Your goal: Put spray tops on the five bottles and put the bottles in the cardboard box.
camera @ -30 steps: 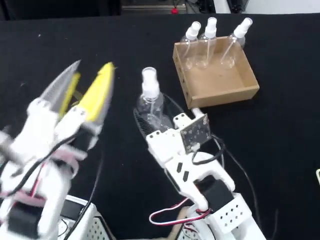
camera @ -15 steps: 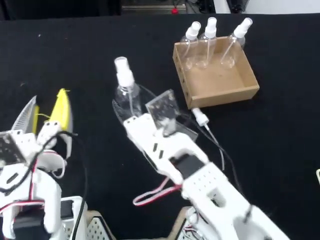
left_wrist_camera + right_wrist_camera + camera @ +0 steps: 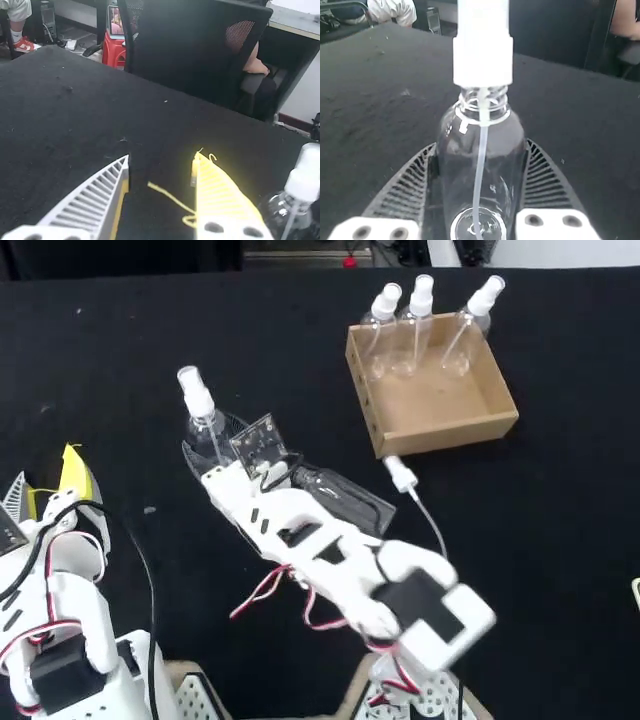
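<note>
The right gripper [image 3: 480,150] pinched the capped spray bottle [image 3: 203,425] upright by its body, likely for carrying to the cardboard box [image 3: 445,435]; the left gripper [image 3: 160,160] hung spread, holding nothing

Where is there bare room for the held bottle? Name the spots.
Inside the cardboard box, the near half of the floor is bare; three bottles crowd the far wall. The table beyond its right wall is bare too. It is crowded just before the box: a loose spray top and a lying bottle.
</note>
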